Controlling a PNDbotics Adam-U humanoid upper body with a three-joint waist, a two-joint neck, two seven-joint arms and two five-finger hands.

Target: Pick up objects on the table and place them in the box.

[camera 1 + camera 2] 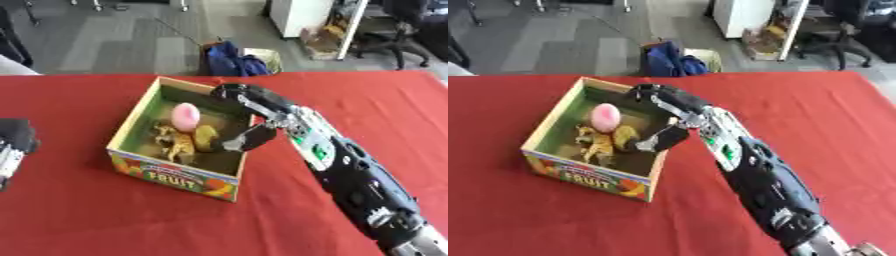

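1. Fingers of the right hand (248, 139) dip into the box (131, 125) over its right wall, spread wide apart and holding nothing.
2. That right arm (754, 175) runs in from the near right corner, black with silver joints and a small green patch partway along; its lower end is cut off by the picture edge.
3. Inside the box sit a pink egg-shaped object (185, 115) toward the far side, a yellowish rounded thing (206, 136) just beside the hand, and a tan, spiky-looking figure (177, 144) too smeared to name.
4. On the box's near wall I can read "FRUIT" amid coloured pictures.
5. At the left edge the left hand (13, 145) shows only as a dark and pale lump, mostly cut off, its fingers impossible to read.
6. Everything rests on a red tablecloth (79, 215).
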